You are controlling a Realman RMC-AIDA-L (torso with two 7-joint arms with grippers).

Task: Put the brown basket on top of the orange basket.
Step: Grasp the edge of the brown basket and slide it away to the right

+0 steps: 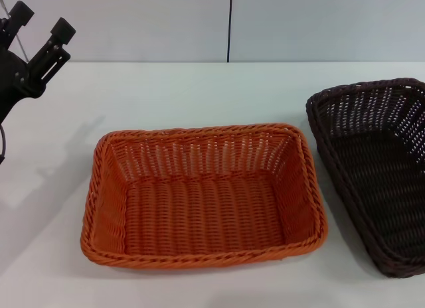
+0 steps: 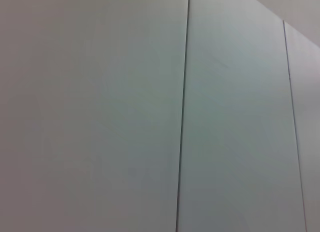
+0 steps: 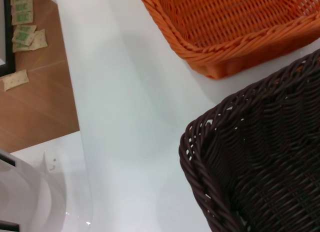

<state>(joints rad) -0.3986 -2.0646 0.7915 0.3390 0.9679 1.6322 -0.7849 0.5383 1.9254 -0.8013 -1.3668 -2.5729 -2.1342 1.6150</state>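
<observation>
Baskets sit before us on the white table [image 1: 199, 89]: the orange basket [image 1: 202, 195] nearest, the brown basket [image 1: 378, 175] just beside it on our right. Farther left, our left gripper [image 1: 41, 26] hangs raised, fingers apart, holding nothing.

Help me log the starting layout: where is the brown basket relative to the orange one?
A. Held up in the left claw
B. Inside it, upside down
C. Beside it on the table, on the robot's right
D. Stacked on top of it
C: the brown basket sits on the table to the right of the orange basket, with a strip of table between them.
</observation>
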